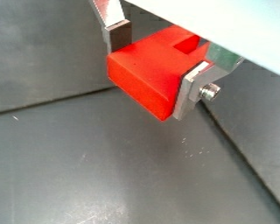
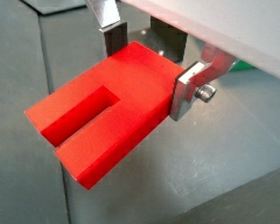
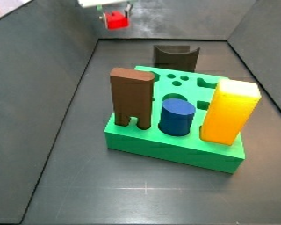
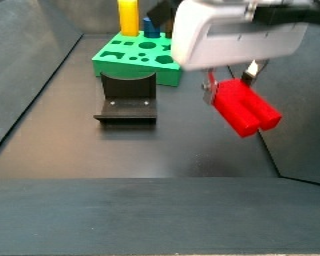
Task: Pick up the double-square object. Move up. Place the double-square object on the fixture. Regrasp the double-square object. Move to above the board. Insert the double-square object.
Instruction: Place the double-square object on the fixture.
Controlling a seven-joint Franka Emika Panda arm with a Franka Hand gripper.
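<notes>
Dark bench [image 4: 69, 150] | red block [image 4: 244, 108] is gripped by hand [image 4: 230, 80], raised | fixture [image 4: 127, 101] and green board [image 4: 129, 55] are set apart below

Gripper [image 4: 231, 80] high above table [image 4: 69, 140], jaws clamped on double-square object [image 4: 247, 108]; bare floor beneath, nothing near it. Fixture [image 4: 127, 100] stands between gripper and board [image 3: 178, 145], just beside board's far edge, scooped top unobstructed from above. Board crowded: brown notched block [image 3: 131, 98], blue cylinder [image 3: 176, 116], yellow block [image 3: 231, 110] stand upright along near edge; open holes behind them. Dark walls close both sides.
</notes>
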